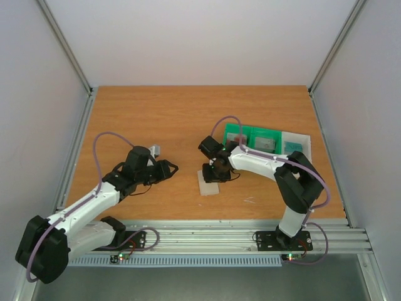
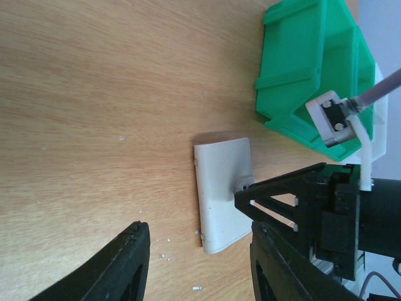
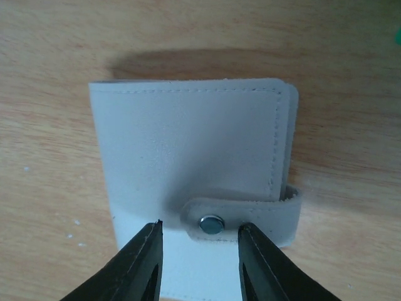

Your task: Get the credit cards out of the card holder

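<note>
The card holder (image 1: 208, 185) lies flat on the wooden table, a pale grey folded sleeve held closed by a strap with a metal snap (image 3: 211, 224). No credit cards show; they are hidden inside it. My right gripper (image 3: 200, 226) hovers just over the holder (image 3: 188, 144), open, its jaws standing either side of the snap and touching nothing. My left gripper (image 1: 172, 168) sits to the left of the holder (image 2: 222, 182), a short way off it. Its fingers are open and empty (image 2: 197, 232). The right gripper's dark fingers (image 2: 244, 197) overlap the holder in the left wrist view.
A green compartment tray (image 1: 254, 137) stands just behind the right arm, also seen in the left wrist view (image 2: 307, 63). A clear plastic box (image 1: 296, 144) adjoins it on the right. Small white crumbs (image 2: 164, 256) dot the wood near the holder.
</note>
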You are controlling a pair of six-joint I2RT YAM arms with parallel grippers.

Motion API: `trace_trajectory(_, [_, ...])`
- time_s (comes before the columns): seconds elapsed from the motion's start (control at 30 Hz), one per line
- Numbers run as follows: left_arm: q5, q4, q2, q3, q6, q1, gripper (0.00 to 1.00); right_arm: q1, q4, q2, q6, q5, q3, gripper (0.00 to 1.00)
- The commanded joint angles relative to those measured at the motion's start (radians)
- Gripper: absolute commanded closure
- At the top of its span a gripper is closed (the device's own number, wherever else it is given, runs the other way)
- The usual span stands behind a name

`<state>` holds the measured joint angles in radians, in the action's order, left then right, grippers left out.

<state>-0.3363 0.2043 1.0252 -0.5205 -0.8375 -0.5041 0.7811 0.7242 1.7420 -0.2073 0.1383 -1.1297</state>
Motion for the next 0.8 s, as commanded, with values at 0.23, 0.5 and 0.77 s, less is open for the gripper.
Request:
trace_trajectory(0.23, [0.019,0.016,-0.046,0.055,0.028,0.001,0.55,0.053,0.087,0.082,-0.006,-0.204,-0.088,0.65])
trace_trajectory(0.5, [0.025,0.031,-0.063,0.054,0.031,0.001,0.55,0.07,0.132,0.117,0.003,-0.27,-0.132,0.65])
trace_trajectory(0.77, [0.033,0.034,-0.068,0.063,0.026,0.001,0.55,0.073,0.112,0.141,0.024,-0.255,-0.131,0.64])
